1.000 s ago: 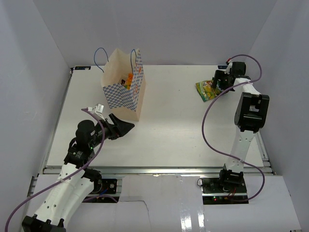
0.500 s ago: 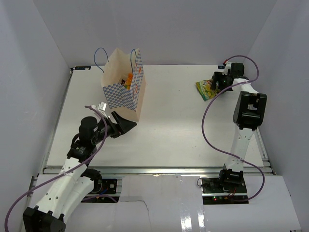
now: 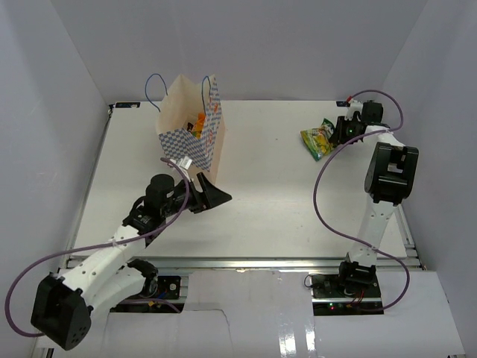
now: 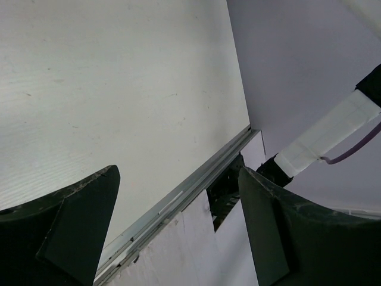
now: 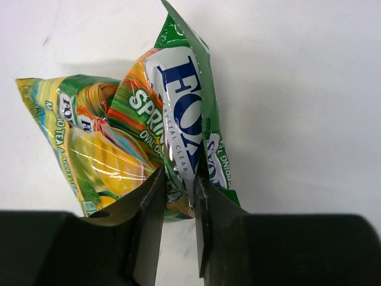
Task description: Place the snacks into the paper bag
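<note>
The green-yellow pouch point(image 3: 317, 139) lies on the table at the far right. My right gripper point(image 3: 340, 132) is shut on it. In the right wrist view both fingers pinch the crumpled foil of the pouch point(image 5: 149, 113) at its near edge, at the gripper point(image 5: 178, 179). The paper bag point(image 3: 190, 142) stands upright at the far left, and orange packets point(image 3: 198, 121) show in its open mouth. My left gripper point(image 3: 214, 193) hovers open and empty just in front of the bag, pointing right. In the left wrist view this gripper point(image 4: 178, 173) has only the table, the metal rail and the white panels in front of it between its fingers.
White walls close in the table on the left, back and right. A metal rail point(image 4: 178, 196) runs along the table's near edge. Purple cables loop from both arms. The right arm's upright links point(image 3: 387, 175) stand along the right edge.
My right gripper has shut on the green-yellow pouch, which is now bunched up. The left arm has swung right and forward, its open gripper now in front of the bag.
</note>
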